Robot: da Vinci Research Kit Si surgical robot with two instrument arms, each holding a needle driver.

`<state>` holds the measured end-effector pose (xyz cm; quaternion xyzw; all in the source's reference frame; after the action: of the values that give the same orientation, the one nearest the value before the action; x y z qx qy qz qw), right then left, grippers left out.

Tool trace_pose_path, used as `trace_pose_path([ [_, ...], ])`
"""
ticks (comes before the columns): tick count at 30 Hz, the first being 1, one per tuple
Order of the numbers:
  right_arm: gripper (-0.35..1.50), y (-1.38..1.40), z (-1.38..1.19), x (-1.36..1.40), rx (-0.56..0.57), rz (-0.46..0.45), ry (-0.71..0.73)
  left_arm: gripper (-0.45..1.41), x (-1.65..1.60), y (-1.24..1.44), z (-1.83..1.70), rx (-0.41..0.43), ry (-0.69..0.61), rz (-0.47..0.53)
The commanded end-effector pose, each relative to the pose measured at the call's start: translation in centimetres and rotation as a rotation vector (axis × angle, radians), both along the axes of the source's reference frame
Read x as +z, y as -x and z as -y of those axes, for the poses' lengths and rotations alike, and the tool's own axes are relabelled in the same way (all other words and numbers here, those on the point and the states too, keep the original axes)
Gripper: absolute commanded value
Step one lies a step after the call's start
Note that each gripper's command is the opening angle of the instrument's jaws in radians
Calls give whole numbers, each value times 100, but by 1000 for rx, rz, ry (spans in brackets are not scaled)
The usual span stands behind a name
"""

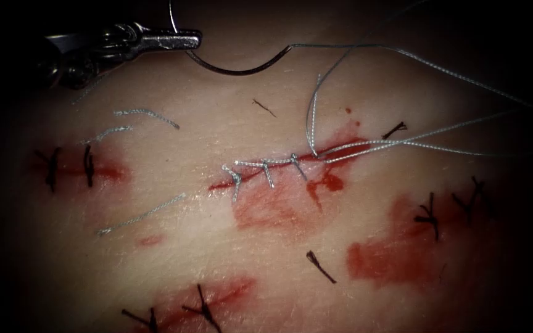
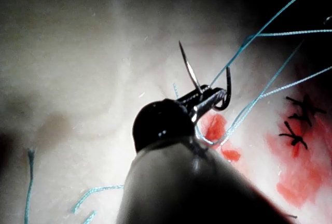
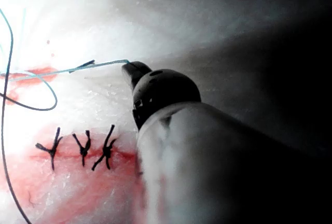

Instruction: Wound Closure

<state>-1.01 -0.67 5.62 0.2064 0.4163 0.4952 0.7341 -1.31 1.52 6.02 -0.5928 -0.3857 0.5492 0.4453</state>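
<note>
left hand [image 1: 186, 41] clenched on the curved needle [image 1: 235, 69] around its middle, needle lifted clear of the tissue [image 1: 217, 259], up and left of the cut [image 1: 279, 168]. thread [image 1: 402, 55] trailing rightward; best kept untangled. right hand [image 3: 132, 71]: grip impossible to tell.

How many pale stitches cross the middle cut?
3 stitches along the cut: left, middle, right; another may hide where thread exits. Left pincer holds the needle, clear of tissue.

The curved needle [image 1: 235, 69] hung clear of the tissue [image 1: 217, 259] at upper centre, pale thread [image 1: 365, 46] trailing right to the partly stitched cut [image 1: 279, 169] mid-frame.
</note>
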Motion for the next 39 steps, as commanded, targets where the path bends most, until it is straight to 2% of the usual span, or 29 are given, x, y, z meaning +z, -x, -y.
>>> trace_pose_path([
  [1,-35,-12,3,3,-18,-7,4,-45,5,5,0,0,0,0],
  [2,-35,-15,4,3,-39,-10,17,-45,5,5,0,0,0,0],
  [3,-10,-19,4,3,-57,-10,25,-45,5,5,0,0,0,0],
  [4,41,-25,5,2,-84,-24,56,-45,5,5,0,0,-6,1],
  [5,78,-30,5,1,-86,-38,66,-45,6,5,0,-3,0,-2],
  [6,103,-34,6,-1,-82,-49,81,-45,6,5,0,-4,5,-6],
  [9,111,-50,12,-11,-49,-107,108,-45,8,4,-2,-14,33,-32],
  [11,115,-65,17,-21,-74,-162,92,-45,9,3,-4,-23,60,-58],
  [14,113,-88,32,-37,-166,-252,55,-45,13,-2,-8,-52,97,-117],
  [15,106,-96,39,-42,-185,-267,52,-45,14,-3,-10,-60,113,-135],
  [18,49,-126,59,-54,-265,-330,39,-45,17,-9,-14,-77,134,-165],
  [24,46,-192,101,-41,-335,-416,-23,-45,19,-13,-17,-102,155,-191],
  [27,42,-211,116,-34,-351,-412,-3,-45,18,-12,-16,-108,155,-197],
  [32,17,-257,128,-18,-347,-363,8,-45,18,-11,-15,-104,155,-193],
  [35,12,-279,134,-5,-329,-345,28,-45,18,-11,-15,-105,155,-194],
  [39,12,-299,141,11,-281,-276,64,-45,18,-11,-15,-106,155,-195],
])
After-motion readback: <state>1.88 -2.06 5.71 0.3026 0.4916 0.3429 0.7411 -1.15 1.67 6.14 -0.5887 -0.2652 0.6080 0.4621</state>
